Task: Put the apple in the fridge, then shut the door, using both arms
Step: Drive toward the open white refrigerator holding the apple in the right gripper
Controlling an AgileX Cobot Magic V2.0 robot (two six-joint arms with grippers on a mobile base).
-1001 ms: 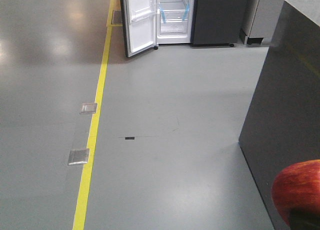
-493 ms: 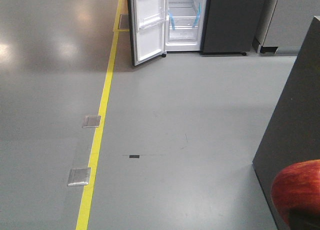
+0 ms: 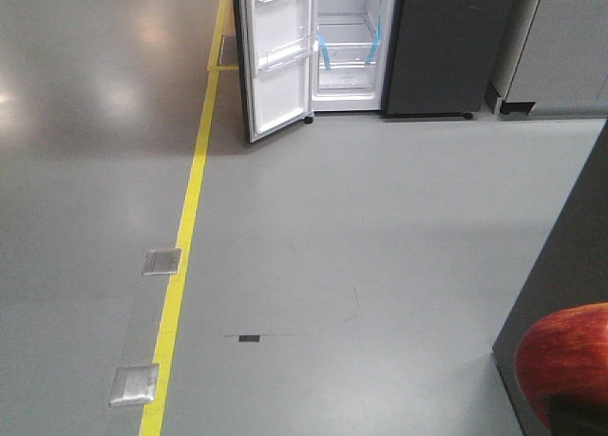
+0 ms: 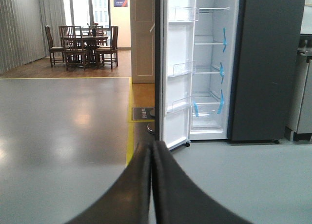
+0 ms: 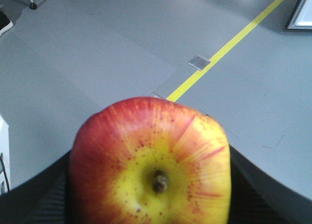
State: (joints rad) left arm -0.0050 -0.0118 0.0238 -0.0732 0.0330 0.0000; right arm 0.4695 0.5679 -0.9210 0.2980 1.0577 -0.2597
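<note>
Across the front view spreads a smooth grey floor (image 3: 380, 227). At its far end stands the tall dark-grey fridge (image 3: 347, 75) with its white interior, glass shelves and clear drawers marked by blue tape strips. The tall fridge door (image 3: 280, 66), white-lined and fitted with clear plastic shelf bins, is swung wide open to the left of the opening. A light-grey cabinet (image 3: 560, 47) stands just right of the fridge. Close on the right edge rises a dark grey panel wall (image 3: 570, 274).

A long yellow floor line (image 3: 185, 236) runs from the near left toward the door's foot. Two square metal floor plates (image 3: 162, 261) lie just left of it, and a small black mark (image 3: 249, 338) lies to its right. Far back in the left wrist view sits a wooden dining table with chairs (image 4: 83, 43).

The left gripper (image 4: 152, 153) points toward the open fridge, well apart from it, its black fingers pressed together with nothing between them.

The right gripper (image 5: 151, 204) is clamped on the round red apple with a yellow patch around its stem (image 5: 151, 160). Its black fingers (image 5: 41, 199) press both sides, the stem dimple facing the wrist camera. The fruit is carried above the floor, far from the fridge.
</note>
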